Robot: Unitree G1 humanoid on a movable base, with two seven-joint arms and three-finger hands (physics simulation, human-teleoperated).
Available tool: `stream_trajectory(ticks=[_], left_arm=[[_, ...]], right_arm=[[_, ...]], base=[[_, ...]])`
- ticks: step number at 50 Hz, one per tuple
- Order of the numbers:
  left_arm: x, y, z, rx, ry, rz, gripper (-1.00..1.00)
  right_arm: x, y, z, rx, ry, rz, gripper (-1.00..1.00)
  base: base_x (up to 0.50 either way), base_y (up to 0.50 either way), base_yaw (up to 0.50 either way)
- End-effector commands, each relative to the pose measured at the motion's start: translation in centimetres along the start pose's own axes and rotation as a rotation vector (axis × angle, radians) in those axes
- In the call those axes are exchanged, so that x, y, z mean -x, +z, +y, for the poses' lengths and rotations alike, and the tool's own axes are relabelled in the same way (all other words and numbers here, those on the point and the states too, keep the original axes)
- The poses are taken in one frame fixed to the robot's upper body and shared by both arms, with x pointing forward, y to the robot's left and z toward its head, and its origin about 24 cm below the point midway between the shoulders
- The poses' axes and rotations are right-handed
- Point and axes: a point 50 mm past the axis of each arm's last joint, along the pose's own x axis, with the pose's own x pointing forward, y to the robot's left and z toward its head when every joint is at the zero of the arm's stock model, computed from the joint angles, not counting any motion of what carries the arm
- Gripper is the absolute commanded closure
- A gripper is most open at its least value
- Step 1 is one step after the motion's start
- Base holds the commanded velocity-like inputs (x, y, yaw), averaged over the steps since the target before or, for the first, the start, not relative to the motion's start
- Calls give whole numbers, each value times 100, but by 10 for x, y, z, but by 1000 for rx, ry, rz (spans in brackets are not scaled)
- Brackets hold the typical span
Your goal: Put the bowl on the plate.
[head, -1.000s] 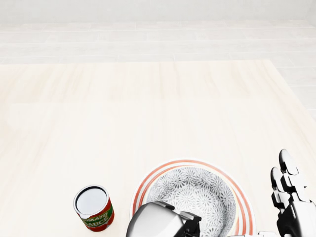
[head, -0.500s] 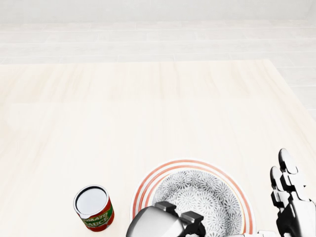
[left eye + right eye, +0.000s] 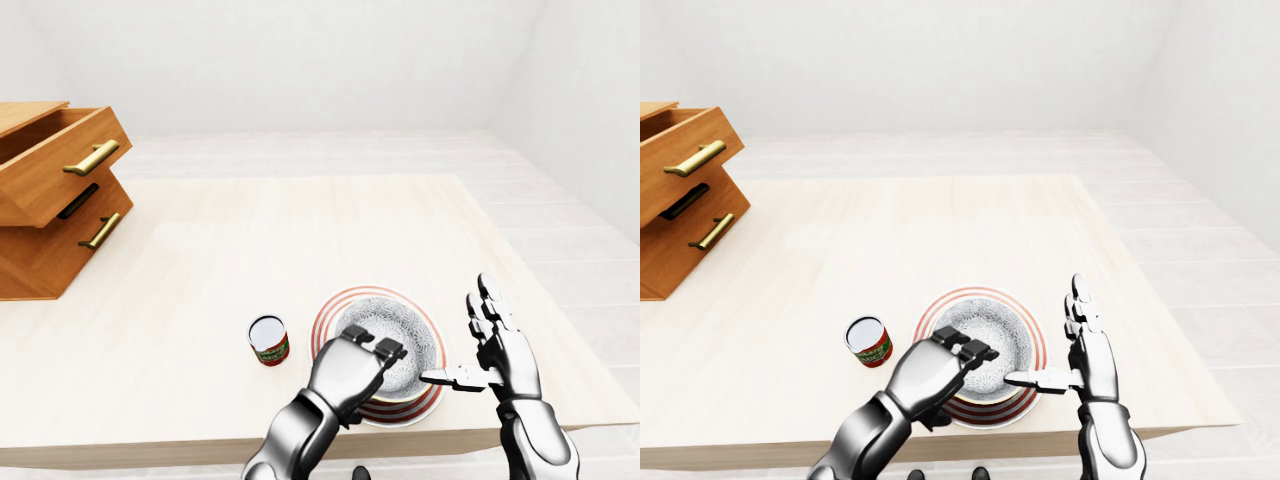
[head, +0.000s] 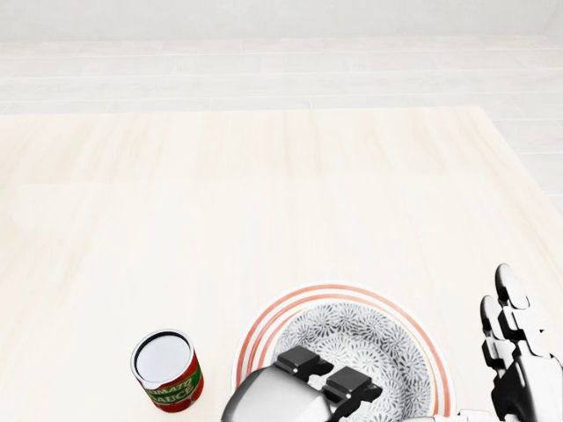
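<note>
Our left hand point(image 3: 350, 370) hangs unclenched over the near rim of the bowl point(image 4: 352, 338), which sits on the plate point(image 4: 339, 291). Our right hand point(image 3: 500, 350) stands open beside it.

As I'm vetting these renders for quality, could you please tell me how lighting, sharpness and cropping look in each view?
Head view: sharp, flat bright light, no glare; pale table nearly merges with floor; bottom edge crops the plate and left hand. Left-eye and right-eye views: equally sharp, shadows faint, the plate shows whole.
</note>
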Motion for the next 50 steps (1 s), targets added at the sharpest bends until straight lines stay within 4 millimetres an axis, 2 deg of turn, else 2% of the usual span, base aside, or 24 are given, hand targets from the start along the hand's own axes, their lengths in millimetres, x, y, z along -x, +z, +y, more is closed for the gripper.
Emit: stream_trajectory(ticks=[1,19,26,27,35,37,40,41,50], left_arm=[[8,5,13,-5,14,-6,-40],[31,-1,53,-2,69,56,-42],[38,-7,64,36,87,92,-48],[38,-9,65,31,88,96,-55],[40,-15,85,86,150,115,-60],[40,-19,91,72,175,125,-68],[41,-22,98,96,215,122,-98],[42,-24,101,95,229,126,-100],[48,-42,124,89,329,161,-100]], right_arm=[[0,0,1,-1,2,-1,-100],[0,-2,1,-1,5,1,-100],[0,-2,1,0,6,1,-100],[-1,-1,2,0,6,0,-100],[-1,0,1,1,6,-1,-100],[-1,0,1,1,5,-2,-100],[-1,0,2,1,7,-2,-100],[-1,1,2,2,7,-3,-100],[-1,6,2,8,7,-22,-100]], base=[[0,0,0],[0,0,0],[0,0,0],[0,0,0],[0,0,0],[0,0,0],[0,0,0],[0,0,0],[0,0,0]])
